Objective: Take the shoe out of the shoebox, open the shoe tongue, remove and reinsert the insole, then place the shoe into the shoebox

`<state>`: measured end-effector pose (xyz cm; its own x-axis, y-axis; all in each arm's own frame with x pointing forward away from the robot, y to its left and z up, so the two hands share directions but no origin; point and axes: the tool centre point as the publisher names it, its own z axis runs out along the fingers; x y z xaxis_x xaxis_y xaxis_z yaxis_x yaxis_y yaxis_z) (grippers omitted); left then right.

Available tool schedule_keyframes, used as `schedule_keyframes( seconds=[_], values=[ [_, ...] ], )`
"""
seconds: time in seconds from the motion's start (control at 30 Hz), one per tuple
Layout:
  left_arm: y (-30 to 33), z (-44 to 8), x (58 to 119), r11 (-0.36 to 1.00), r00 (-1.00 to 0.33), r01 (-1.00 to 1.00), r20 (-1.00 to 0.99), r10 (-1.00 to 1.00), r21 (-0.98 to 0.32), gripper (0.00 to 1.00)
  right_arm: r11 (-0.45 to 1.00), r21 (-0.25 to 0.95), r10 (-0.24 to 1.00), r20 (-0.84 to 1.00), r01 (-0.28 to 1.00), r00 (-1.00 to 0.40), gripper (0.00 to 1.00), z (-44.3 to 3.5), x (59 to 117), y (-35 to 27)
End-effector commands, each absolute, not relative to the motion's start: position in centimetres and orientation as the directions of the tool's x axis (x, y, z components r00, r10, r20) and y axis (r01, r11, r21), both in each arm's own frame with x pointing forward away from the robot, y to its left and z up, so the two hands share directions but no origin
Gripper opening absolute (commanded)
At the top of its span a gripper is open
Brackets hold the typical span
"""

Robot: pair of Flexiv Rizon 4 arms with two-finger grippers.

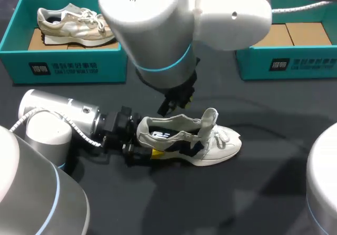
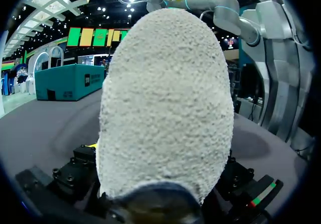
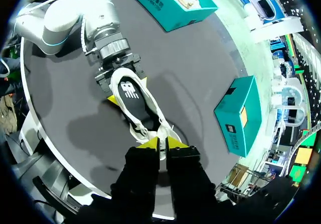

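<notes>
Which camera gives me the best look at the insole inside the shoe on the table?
The right wrist view: it looks straight down into the open shoe, showing the insole nearly whole. The head view shows only a strip of insole past the collar. The left wrist view shows just the heel from outside, no insole.

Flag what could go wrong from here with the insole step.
1. The left end effector grips the shoe only at the heel, so a pull on the insole could tilt the shoe or slip it free.
2. The heel fills the left wrist view, so that camera likely gives no check on slipping.
</notes>
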<state>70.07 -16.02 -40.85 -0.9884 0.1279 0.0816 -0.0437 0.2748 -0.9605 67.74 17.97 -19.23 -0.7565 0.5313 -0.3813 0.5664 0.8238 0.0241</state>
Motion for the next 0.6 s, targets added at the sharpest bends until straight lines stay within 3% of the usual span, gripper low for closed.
schedule_keyframes(
  seconds=[0.03, 0.23, 0.5, 0.6],
  values=[
    [-16.0, -40.8, 70.0, 0.275, -0.989, -0.043, 0.081, 0.127, -0.96, 0.0, 0.975, 0.035, 0.215, -0.421, 0.221, -0.881, 0.0, -19.4, 67.3, 17.9],
    [-16.0, -40.8, 70.0, 0.275, -0.989, -0.043, 0.081, 0.127, -0.96, 0.0, 0.975, 0.035, 0.215, -0.421, 0.221, -0.881, 0.0, -19.4, 67.3, 17.9],
    [-16.0, -40.8, 70.0, 0.275, -0.989, -0.043, 0.081, 0.127, -0.96, 0.0, 0.994, 0.106, 0.041, -0.313, 0.008, -0.949, 0.0, -23.3, 68.5, 20.4],
    [-16.0, -40.8, 70.0, 0.275, -0.989, -0.043, 0.081, 0.127, -0.96, 0.0, 0.996, 0.091, 0.016, -0.29, -0.011, -0.957, 0.0, -23.6, 68.6, 20.5]
  ],
)
